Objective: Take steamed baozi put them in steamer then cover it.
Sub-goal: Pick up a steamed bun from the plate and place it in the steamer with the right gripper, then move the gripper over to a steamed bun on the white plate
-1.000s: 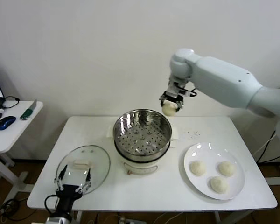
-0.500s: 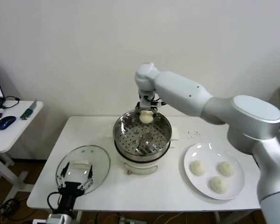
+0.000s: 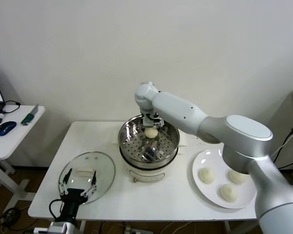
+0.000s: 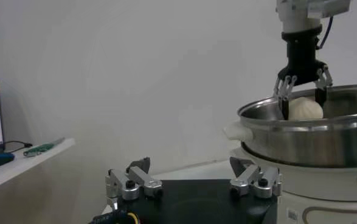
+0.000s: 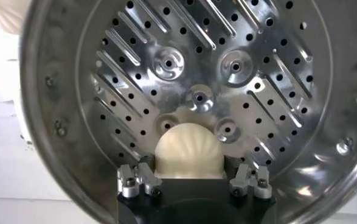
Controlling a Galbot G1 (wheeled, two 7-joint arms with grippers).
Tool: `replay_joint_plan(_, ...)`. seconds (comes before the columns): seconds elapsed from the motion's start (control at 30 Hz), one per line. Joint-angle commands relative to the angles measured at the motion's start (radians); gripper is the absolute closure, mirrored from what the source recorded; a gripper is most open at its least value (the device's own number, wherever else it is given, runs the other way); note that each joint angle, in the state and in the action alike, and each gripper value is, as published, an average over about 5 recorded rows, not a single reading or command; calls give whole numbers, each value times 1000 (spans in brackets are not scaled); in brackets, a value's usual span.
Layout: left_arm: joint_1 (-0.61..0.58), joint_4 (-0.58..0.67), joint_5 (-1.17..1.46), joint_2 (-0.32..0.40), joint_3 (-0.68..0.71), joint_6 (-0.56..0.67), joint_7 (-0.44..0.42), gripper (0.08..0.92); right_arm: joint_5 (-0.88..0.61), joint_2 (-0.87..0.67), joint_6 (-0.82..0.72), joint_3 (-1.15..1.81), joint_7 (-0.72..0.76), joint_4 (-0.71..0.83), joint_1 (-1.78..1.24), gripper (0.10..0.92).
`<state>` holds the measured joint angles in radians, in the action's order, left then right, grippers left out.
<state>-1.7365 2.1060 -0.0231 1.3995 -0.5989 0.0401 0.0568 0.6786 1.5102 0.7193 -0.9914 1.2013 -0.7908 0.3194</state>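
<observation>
The steamer (image 3: 126, 146), a shiny perforated basket on a white pot base, stands mid-table. My right gripper (image 3: 151, 126) reaches into its back part, opening around one steamed baozi (image 3: 151, 132) at about rim height. The right wrist view shows that bun (image 5: 188, 151) between the fingers, over the perforated floor (image 5: 196, 73). Three more baozi (image 3: 229, 193) lie on the white plate (image 3: 205, 158) at right. The glass cover (image 3: 102, 170) with its cream handle (image 3: 86, 171) lies flat at front left. My left gripper (image 3: 78, 187) is open and empty over the cover's near edge.
A white side table (image 3: 10, 139) at far left holds a mouse (image 3: 6, 127) and a green-handled tool (image 3: 28, 117). The wall is close behind the steamer. A few crumbs (image 3: 202, 139) lie on the table behind the plate.
My right gripper carried the baozi leftward from behind and right of the steamer, then down into its back part. The left arm has barely moved.
</observation>
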Motion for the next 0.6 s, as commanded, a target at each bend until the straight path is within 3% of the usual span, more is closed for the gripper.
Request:
replay_joint_plan(0.03,-1,0,2,-2,-3,2,-1,177,75,14,9,16,-11,3,-25,261)
replay_joint_plan(0.17,-1,1,2,-2,-5,2,0,177,46,-14,2,20,6,-37,4,209)
replay_joint_plan(0.43,-6,6,-1,0,-6,6,0,177,-90,-119,-43,24,34,-152,100,202)
replay_joint_plan(0.6,-12,9,-1,-1,-10,10,0,177,-351,-273,-164,-87,42,-267,241,203)
